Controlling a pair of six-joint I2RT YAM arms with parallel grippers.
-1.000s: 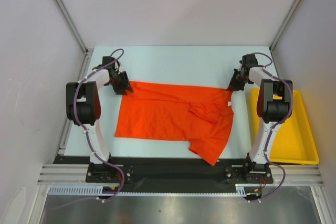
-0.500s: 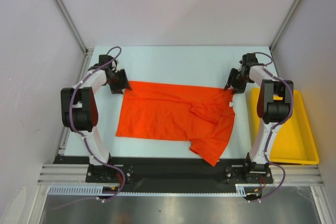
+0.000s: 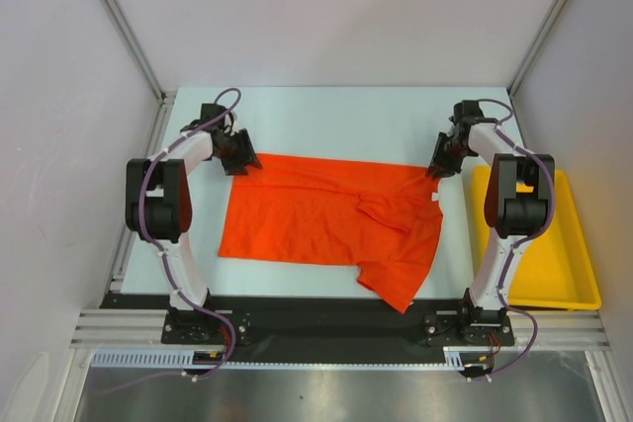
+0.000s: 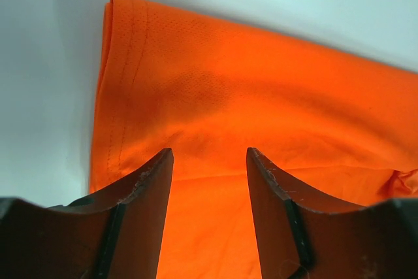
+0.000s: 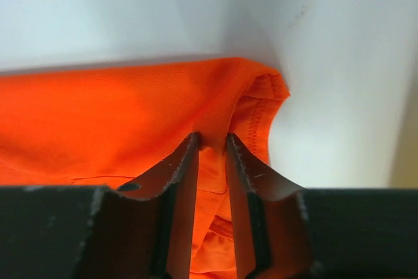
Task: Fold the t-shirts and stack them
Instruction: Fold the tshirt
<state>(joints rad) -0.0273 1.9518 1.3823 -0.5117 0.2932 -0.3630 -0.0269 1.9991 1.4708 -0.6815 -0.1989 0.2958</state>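
One bright orange-red t-shirt [image 3: 326,219] lies spread flat on the pale table, with a sleeve folded toward the front right. My left gripper [image 3: 243,156] sits at the shirt's far left corner. In the left wrist view the gripper [image 4: 208,155] is open, its fingers apart just above the cloth [image 4: 261,96], with the hemmed edge to the left. My right gripper [image 3: 438,166] is at the far right corner. In the right wrist view the gripper [image 5: 211,139] is slightly open around a ridge of the shirt [image 5: 117,109] next to a stitched hem.
A yellow plastic tray [image 3: 569,279] stands at the right edge of the table, beside the right arm. Grey walls and metal frame posts close in the table at the left, back and right. The black front rail holds both arm bases.
My left gripper has shifted slightly right, over the shirt's far left corner, and its arm has swung. The right gripper has stayed at the far right corner.
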